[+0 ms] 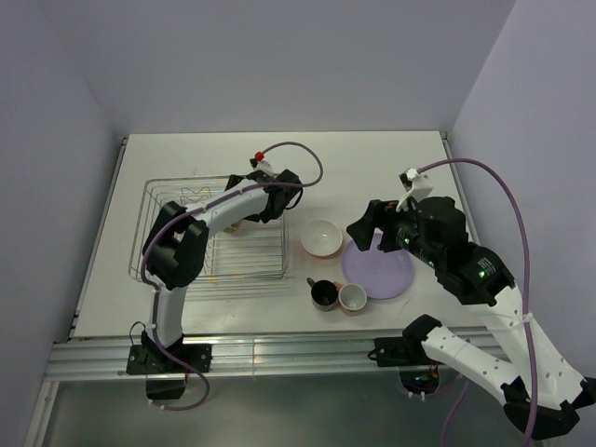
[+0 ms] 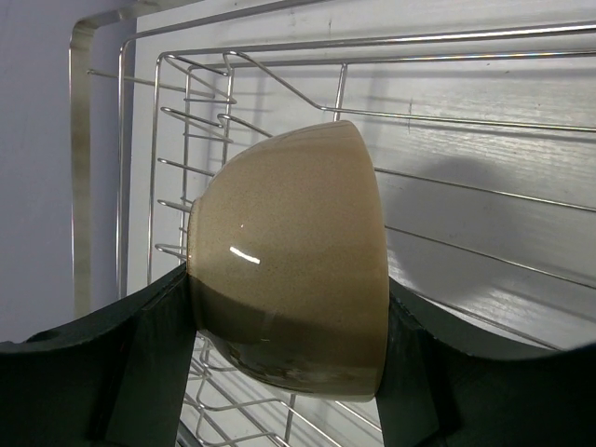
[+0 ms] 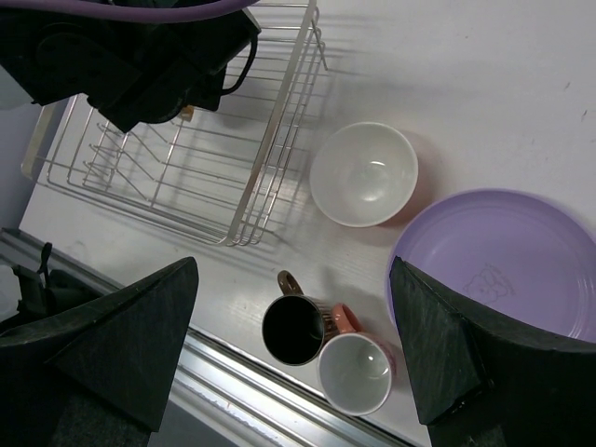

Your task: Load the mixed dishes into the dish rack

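My left gripper (image 2: 289,368) is shut on the beige bowl (image 2: 289,251). The bowl is tipped on its side between the dark fingers (image 2: 158,358), above the wire prongs of the dish rack (image 2: 447,121). From above, the left gripper (image 1: 253,210) is over the rack (image 1: 177,191), with only a sliver of the bowl (image 1: 234,224) showing. My right gripper (image 3: 293,346) hangs open beyond the dark cup (image 3: 294,330) and the pink cup (image 3: 356,372), holding nothing. The orange bowl (image 3: 363,174) and the lilac plate (image 3: 503,261) rest on the table.
The two cups (image 1: 324,294) touch each other near the table's front edge, close to the aluminium rail (image 1: 279,352). The orange bowl (image 1: 321,238) stands just right of the rack and the plate (image 1: 377,268) right of that. White walls close in the table.
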Controlling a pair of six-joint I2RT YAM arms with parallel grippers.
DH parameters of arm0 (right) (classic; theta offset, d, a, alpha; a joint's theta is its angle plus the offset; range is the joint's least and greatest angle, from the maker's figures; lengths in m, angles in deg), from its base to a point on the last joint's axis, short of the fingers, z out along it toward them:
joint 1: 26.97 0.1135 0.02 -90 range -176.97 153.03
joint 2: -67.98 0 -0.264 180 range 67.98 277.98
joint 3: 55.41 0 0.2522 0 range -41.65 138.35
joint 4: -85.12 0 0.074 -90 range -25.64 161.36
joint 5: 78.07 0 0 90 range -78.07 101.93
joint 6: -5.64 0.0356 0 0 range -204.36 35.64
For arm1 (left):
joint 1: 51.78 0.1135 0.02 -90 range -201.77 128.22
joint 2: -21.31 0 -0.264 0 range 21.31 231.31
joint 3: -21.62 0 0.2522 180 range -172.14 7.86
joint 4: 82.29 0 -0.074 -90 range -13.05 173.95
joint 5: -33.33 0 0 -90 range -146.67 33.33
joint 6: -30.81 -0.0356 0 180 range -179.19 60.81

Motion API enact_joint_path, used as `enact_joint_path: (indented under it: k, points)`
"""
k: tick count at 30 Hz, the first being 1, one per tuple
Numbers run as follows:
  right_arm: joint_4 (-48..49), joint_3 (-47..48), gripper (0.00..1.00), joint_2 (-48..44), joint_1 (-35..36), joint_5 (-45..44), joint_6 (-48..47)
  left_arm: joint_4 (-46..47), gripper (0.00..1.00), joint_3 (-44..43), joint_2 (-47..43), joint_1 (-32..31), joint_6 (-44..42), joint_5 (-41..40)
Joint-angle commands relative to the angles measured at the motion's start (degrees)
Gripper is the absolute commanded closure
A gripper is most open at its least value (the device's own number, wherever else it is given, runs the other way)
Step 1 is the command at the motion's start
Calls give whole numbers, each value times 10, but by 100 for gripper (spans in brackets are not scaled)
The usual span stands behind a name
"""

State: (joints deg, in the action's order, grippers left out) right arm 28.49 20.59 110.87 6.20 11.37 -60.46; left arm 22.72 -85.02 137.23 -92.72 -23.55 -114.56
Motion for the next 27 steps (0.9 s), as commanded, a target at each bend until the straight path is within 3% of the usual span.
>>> enact_joint_path:
  k: [1, 5, 8, 10, 14, 17, 27]
  points:
    - [8, -5, 9, -9, -6, 3, -10, -9, 100, -22, -2, 7, -5, -46]
    - [8, -6, 9, -11, -7, 18, -10, -2, 99, -20, 6, 11, -9, -42]
    - [8, -6, 9, -11, -8, 18, -10, 6, 87, -19, 11, 11, -15, -36]
    - [8, -5, 9, -11, -8, 20, -9, 9, 85, -20, 13, 11, -17, -33]
    - [9, -6, 9, -11, -8, 19, -10, 16, 55, -18, 14, 12, -23, -26]
    - [9, -6, 9, -10, -8, 22, -9, 19, 41, -15, 13, 12, -24, -23]
    - [14, -8, 9, -7, -9, 28, -10, 51, 20, 8, -9, 9, -47, 11]
